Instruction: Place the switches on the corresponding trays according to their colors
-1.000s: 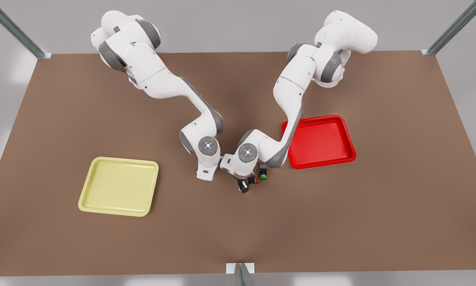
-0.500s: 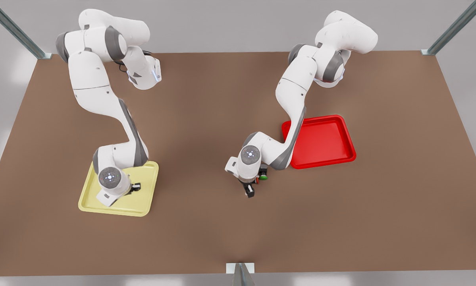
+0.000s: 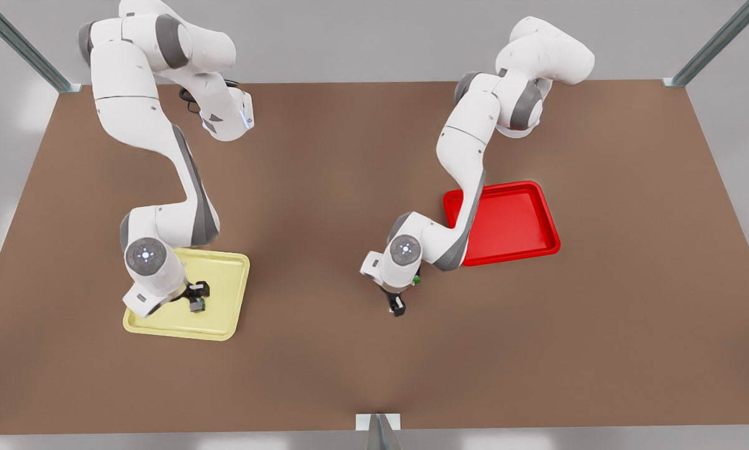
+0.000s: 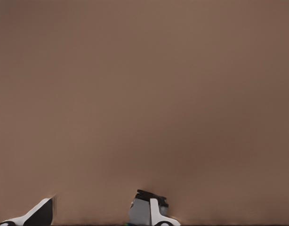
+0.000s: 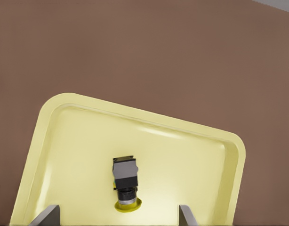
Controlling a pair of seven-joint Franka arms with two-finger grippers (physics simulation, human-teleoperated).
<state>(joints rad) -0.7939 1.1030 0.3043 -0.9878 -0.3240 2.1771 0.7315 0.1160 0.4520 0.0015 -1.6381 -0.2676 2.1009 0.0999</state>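
The pale yellow tray [image 3: 227, 312] lies at the front view's left. The yellow-capped switch [image 5: 124, 181] lies on its side on that tray's floor [image 5: 182, 160], also visible as a small block [image 3: 197, 305]. My right gripper [image 3: 193, 294] hovers just above it, open, its fingers [image 5: 46, 215] well apart and not touching the switch. The red tray [image 3: 511, 219] sits at the front view's right. My left gripper [image 3: 396, 305] hangs low over the table in the middle, in front of the red tray. The green switch [image 3: 416, 280] peeks out beside its wrist. The red switch is hidden.
Brown table [image 3: 324, 362] with metal frame posts at the back corners [image 3: 711, 50] and a bracket at the front edge [image 3: 377, 425]. The left arm's forearm crosses the red tray's near-left corner.
The right arm swung from the middle to the yellow tray and let the yellow switch go there. The left arm shifted slightly toward the front right, and the red switch slipped out of sight.
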